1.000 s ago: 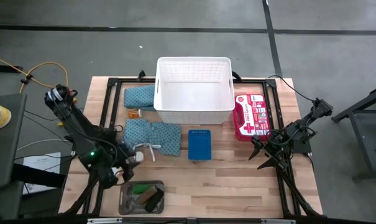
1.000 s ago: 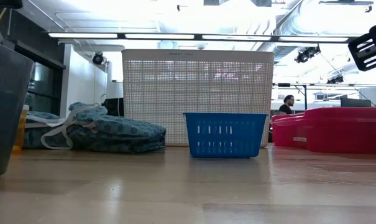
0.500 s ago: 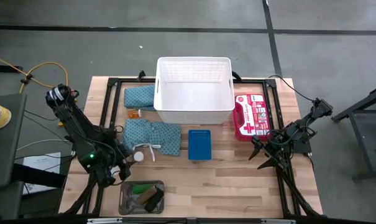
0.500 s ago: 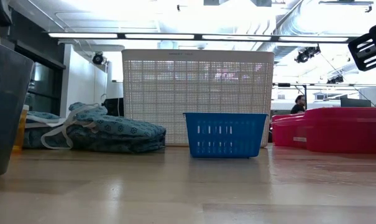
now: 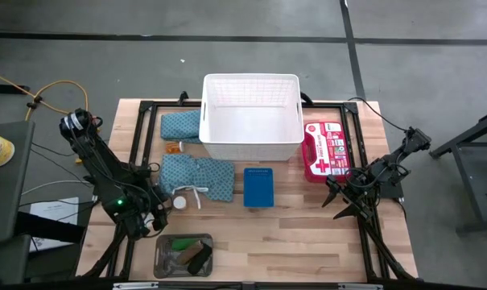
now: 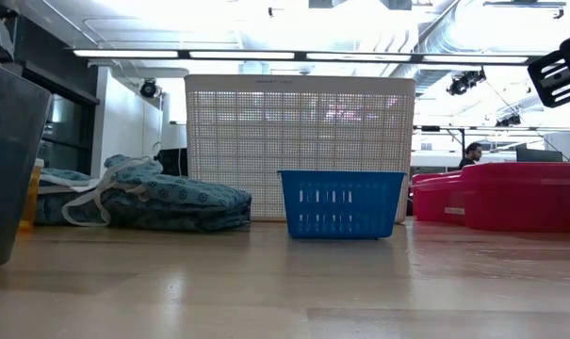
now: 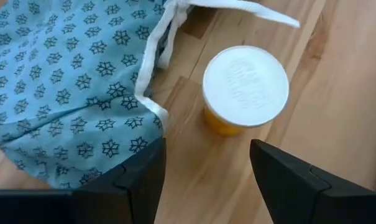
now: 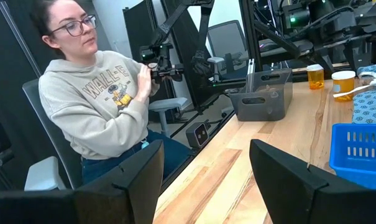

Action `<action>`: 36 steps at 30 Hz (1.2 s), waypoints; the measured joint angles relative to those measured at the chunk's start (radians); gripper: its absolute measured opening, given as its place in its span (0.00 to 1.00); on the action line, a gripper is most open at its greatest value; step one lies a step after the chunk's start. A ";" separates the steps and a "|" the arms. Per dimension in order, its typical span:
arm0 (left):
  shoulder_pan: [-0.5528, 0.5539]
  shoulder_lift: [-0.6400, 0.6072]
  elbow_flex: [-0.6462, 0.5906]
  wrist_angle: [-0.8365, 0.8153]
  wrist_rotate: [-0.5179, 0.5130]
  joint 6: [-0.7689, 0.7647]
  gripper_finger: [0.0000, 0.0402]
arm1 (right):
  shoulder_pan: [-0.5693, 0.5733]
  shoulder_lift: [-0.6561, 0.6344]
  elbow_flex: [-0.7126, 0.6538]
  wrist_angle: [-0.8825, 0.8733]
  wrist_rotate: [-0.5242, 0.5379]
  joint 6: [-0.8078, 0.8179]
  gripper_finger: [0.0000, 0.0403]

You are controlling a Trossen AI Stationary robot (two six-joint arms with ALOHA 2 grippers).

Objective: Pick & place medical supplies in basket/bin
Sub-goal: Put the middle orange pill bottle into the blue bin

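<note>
A yellow-orange vial with a white cap (image 7: 245,87) stands upright on the wood beside a teal patterned cloth (image 7: 69,81) whose white strings lie next to it. My left gripper (image 7: 206,155) hangs open, slanting down over the vial (image 5: 179,202), touching nothing. A second teal cloth (image 5: 181,126) lies left of the white basket (image 5: 251,138). A small orange vial (image 5: 173,147) lies on its side between the cloths. The grey tray (image 5: 159,259) at the near edge holds small rolls. My right gripper (image 5: 344,201) waits open at the table's right side.
A blue mini basket (image 5: 258,187) stands in front of the white basket, and a red first-aid kit (image 5: 327,150) lies to its right. A seated person (image 8: 100,106) is beyond the table's near edge. Bare wood stretches along the near middle and right.
My left gripper has come down toward the white-capped vial and the near teal cloth, staying open. Nothing on the table has moved.
</note>
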 joint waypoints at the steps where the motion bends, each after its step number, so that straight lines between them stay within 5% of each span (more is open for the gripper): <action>1: 0.000 0.000 -0.004 0.004 0.000 0.001 0.56 | 0.000 0.000 0.000 0.000 0.000 0.000 0.56; 36: 0.137 0.000 -0.075 0.221 0.007 0.370 0.56 | 0.000 0.000 0.000 0.000 0.000 0.000 0.56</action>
